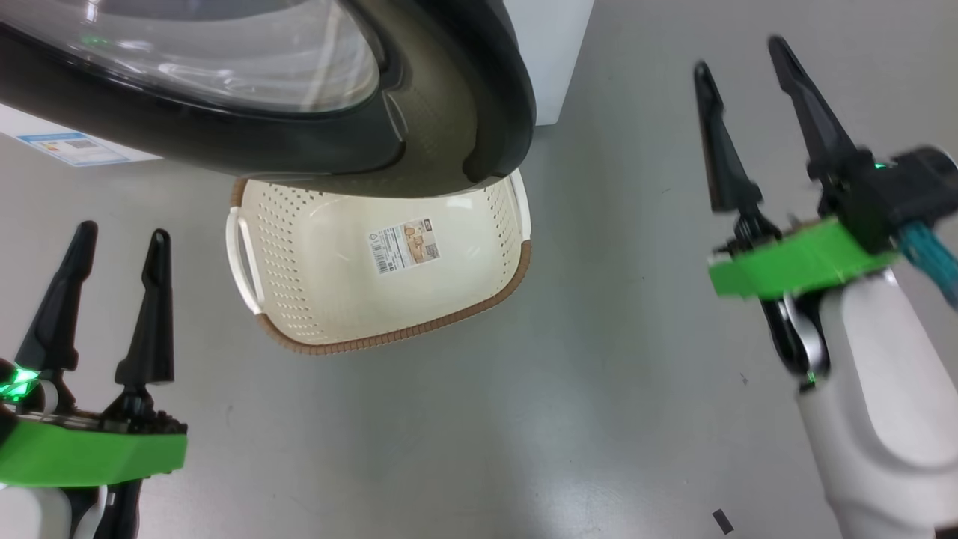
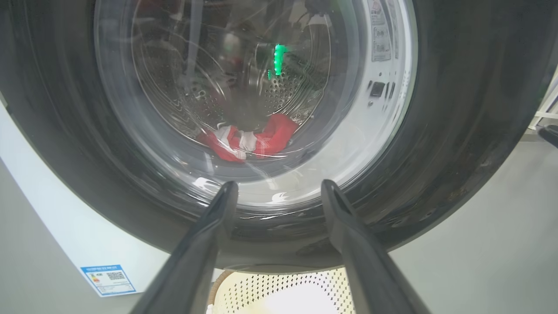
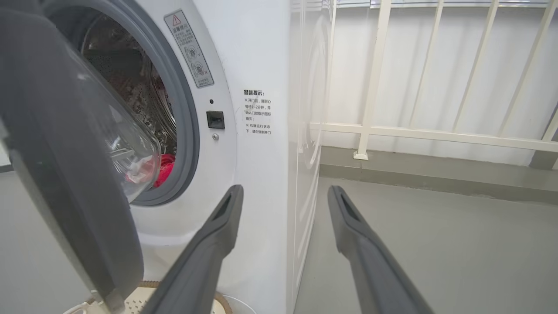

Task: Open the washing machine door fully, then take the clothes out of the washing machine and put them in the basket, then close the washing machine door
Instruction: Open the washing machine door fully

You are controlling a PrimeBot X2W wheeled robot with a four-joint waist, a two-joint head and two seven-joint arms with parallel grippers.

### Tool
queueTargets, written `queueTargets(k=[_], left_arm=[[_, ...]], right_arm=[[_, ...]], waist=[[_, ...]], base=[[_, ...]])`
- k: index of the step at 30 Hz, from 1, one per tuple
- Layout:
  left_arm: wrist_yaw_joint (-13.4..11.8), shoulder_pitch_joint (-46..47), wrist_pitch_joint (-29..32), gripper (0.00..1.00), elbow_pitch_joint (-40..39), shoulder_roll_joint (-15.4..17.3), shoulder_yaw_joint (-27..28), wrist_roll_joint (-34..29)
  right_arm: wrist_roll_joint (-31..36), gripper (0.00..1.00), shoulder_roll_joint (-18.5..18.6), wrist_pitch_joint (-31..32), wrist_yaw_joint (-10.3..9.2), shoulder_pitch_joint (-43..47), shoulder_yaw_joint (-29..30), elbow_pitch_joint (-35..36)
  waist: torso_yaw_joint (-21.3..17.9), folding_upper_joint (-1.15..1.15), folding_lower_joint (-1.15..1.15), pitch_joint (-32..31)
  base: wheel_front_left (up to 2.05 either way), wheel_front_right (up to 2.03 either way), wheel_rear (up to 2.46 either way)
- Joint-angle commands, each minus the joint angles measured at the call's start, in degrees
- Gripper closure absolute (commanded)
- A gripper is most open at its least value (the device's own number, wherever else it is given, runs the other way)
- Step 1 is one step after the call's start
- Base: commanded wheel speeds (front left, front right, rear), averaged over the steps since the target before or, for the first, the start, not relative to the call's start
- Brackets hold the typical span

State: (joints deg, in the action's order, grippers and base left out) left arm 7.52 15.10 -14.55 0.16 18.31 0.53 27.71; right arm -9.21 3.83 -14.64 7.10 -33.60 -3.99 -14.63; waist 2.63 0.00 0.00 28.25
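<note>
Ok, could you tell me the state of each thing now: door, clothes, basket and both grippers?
Door: partly open, swung out from the washing machine.
Clothes: inside the washing machine, not taken out.
Basket: on the floor, empty where visible.
Left gripper: open, holding nothing.
Right gripper: open, holding nothing.

A glossy black rim and clear glass are shown by the door [image 1: 494, 90], perforated smooth plastic by the basket [image 1: 299, 247], cloth by the clothes [image 2: 270, 137].
</note>
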Motion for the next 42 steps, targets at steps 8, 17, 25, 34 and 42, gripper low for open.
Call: queueTargets(k=[8, 17, 25, 34, 42], left_arm=[[0.0, -0.3, -0.4, 0.0, -1.5, 0.9, 3.2, -1.0], [0.0, -0.8, -0.4, 0.0, -1.9, 0.8, 3.6, -1.2], [0.0, -0.9, -0.4, 0.0, -1.8, 0.8, 3.4, -1.3], [0.0, -0.8, -0.4, 0.0, -1.7, 0.9, 3.4, -1.3], [0.0, -0.6, -0.4, 0.0, -1.7, 1.0, 3.2, -1.3]], right_arm=[[2.4, 0.0, -0.9, -0.4, 0.39, 10.4, 1.3, 13.1], [2.8, 0.0, -0.9, -0.4, 0.39, 16.7, 2.2, 20.4], [2.4, 0.0, -0.9, -0.4, 0.39, 19.5, 2.2, 21.5], [2.2, 0.0, -0.9, -0.4, 0.39, 20.1, 1.5, 20.8], [2.2, 0.0, -0.9, -0.4, 0.39, 20.0, 1.3, 20.4]], waist=[[0.0, 0.0, 0.0, -0.4], [-0.2, 0.0, 0.0, -0.6], [-0.3, 0.0, 0.0, -0.9], [-0.2, 0.0, 0.0, -0.7], [0.0, 0.0, 0.0, -0.5]], base=[[0.0, 0.0, 0.0], [0.0, 0.0, 0.0], [0.0, 0.0, 0.0], [0.0, 0.0, 0.0], [0.0, 0.0, 0.0]])
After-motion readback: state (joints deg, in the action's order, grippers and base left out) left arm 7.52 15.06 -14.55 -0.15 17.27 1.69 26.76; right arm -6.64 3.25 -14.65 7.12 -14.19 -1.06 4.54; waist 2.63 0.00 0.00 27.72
